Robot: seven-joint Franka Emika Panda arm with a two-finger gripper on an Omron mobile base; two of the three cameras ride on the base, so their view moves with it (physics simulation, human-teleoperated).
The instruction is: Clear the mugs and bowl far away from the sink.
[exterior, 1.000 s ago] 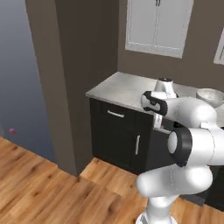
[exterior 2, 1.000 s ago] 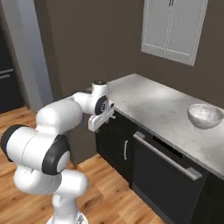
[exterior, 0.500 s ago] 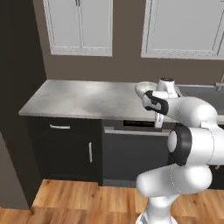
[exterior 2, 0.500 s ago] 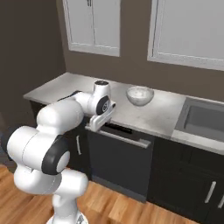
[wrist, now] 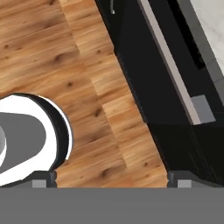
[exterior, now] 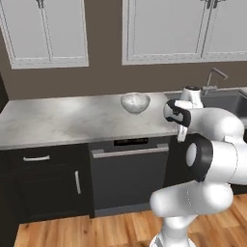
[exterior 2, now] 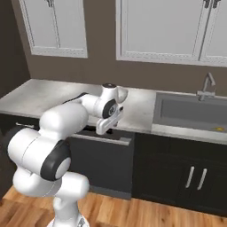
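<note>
showing the white-grey marbled bowl (exterior: 135,102) resting upright on the grey counter (exterior: 62,120) left of the dark sink (exterior 2: 195,114) and its faucet (exterior 2: 207,84), while the gripper (wrist: 109,177), jaws spread wide and empty, points down at the wooden floor (wrist: 83,74) beside the dishwasher (exterior: 128,176).

bowl (exterior: 135,102) on counter (exterior: 62,120), left of sink (exterior 2: 195,113) | faucet (exterior 2: 207,85) behind sink | dishwasher (exterior: 129,176) below counter
</note>
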